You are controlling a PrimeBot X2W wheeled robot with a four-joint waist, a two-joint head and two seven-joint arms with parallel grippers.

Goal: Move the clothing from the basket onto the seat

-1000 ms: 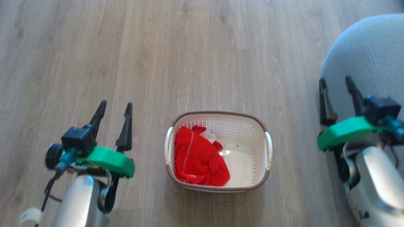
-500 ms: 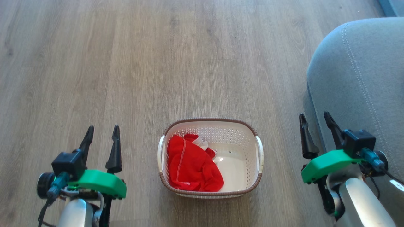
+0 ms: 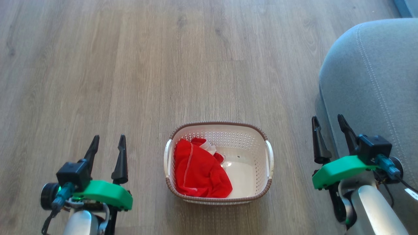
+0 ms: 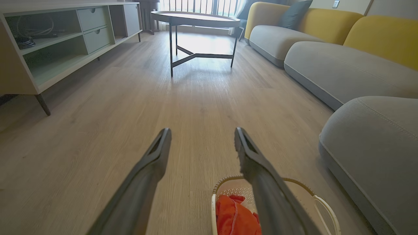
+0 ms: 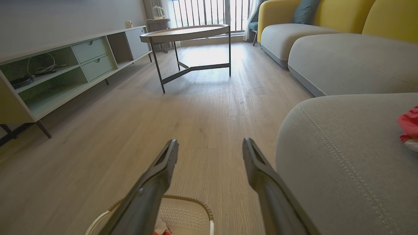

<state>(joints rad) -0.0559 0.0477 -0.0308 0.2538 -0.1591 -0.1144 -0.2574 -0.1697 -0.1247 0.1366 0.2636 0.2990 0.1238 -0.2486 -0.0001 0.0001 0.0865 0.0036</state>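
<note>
Since both grippers hang released, our left gripper [image 3: 109,137] and right gripper [image 3: 327,117] each with fingers spread and nothing between them, we judge the step in hand to be reaching for the clothing [image 3: 199,173]. It lies bunched in the basket [image 3: 217,124], between the two grippers and nearer the left one, against the wall on that side. We would bring the left gripper across and down inside the rim, straddle a raised fold, and pinch deep enough to catch cloth, not plastic. The seat [image 3: 375,81] lies just beside the right gripper, on its outer side, with a red piece [image 5: 409,125] on it, so we lift high before swinging over.
</note>
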